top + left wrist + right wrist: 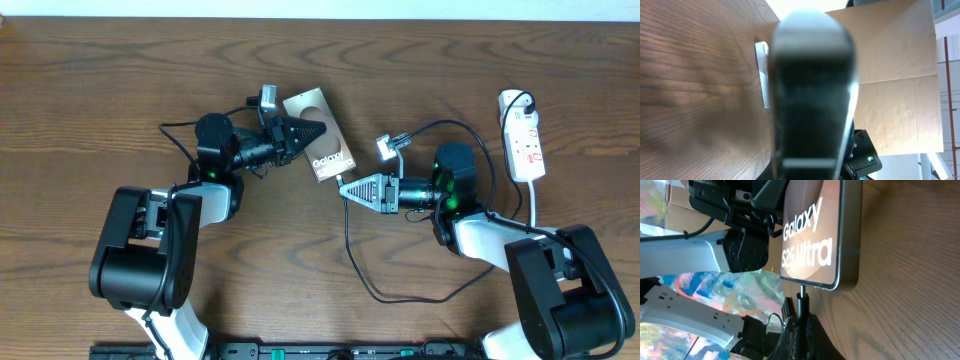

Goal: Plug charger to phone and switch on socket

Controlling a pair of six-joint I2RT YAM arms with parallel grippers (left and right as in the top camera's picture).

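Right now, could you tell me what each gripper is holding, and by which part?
The left gripper clamps the phone at its unlettered half. The right gripper pinches the charger by its plug body, tip at the phone's end edge.

i'm seeing the left arm [150,240], lower left overhead, and the right arm [560,285], lower right, both wearing glossy black base housings with white link covers. their black motor drums [212,132] are showing small green lights [447,200]. the left gripper [320,130] and right gripper [344,188] are tapering to triangular tips, each having a small pale camera box [267,98] mounted beside it. a thin black wire [175,135] is looping off the left arm.
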